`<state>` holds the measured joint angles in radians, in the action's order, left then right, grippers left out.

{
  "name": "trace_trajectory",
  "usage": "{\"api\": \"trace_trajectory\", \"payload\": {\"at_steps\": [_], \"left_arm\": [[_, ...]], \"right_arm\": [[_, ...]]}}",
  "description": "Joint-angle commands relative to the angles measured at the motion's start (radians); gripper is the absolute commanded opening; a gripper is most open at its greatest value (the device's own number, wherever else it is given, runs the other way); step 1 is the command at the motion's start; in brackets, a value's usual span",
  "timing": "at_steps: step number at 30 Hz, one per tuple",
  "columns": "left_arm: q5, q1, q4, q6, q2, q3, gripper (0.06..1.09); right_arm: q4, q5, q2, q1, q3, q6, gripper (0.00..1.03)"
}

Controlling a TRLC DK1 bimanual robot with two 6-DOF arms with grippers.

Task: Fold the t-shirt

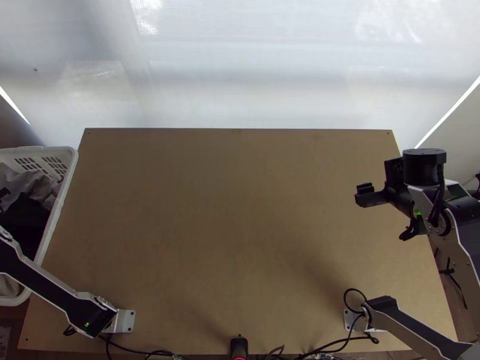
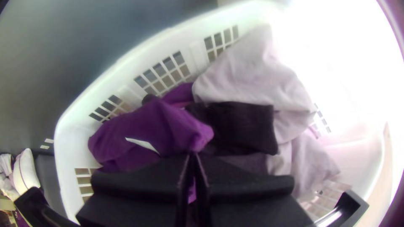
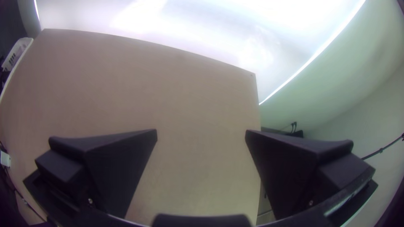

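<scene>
Silver-grey links (image 1: 458, 255) edge the black arms, with green lights (image 1: 418, 213) and dark looping cables (image 1: 354, 290).

clothes (image 1: 31, 183) in the basket (image 1: 67, 180) beside the table's (image 1: 228, 210) left edge

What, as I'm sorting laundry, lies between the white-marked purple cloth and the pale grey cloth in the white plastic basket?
A black cloth lies between them, seen in the left wrist view.

basket (image 1: 58, 207), left arm (image 1: 45, 287) cut off by top view's left edge; purple cloth (image 2: 147, 120) partly hidden
</scene>
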<state>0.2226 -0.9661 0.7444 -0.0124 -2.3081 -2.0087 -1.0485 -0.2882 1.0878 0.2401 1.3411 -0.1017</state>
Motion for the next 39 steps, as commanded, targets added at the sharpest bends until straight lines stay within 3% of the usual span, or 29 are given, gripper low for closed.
{"api": "trace_trajectory", "payload": {"at_steps": [1, 6, 14, 33, 39], "left_arm": [[-0.123, 0.015, 0.102, -0.032, 0.303, -0.004, 0.10], [-0.204, 0.056, 0.121, -0.037, 0.527, -0.041, 0.10], [-0.204, 0.158, 0.102, -0.035, 0.684, -0.266, 0.10], [-0.218, 0.248, -0.439, 0.017, 0.898, -0.275, 0.10], [-0.218, 0.362, -0.471, 0.017, 0.914, -0.274, 0.10]], "right_arm": [[0.016, 0.000, -0.002, 0.004, 0.023, -0.001, 0.98], [0.016, 0.000, -0.005, 0.005, 0.058, -0.001, 0.98], [0.018, 0.000, -0.037, 0.005, 0.064, 0.000, 0.98], [0.012, 0.000, -0.166, 0.001, -0.019, -0.003, 0.98], [0.004, 0.000, -0.181, -0.010, -0.014, -0.001, 0.98]]}}
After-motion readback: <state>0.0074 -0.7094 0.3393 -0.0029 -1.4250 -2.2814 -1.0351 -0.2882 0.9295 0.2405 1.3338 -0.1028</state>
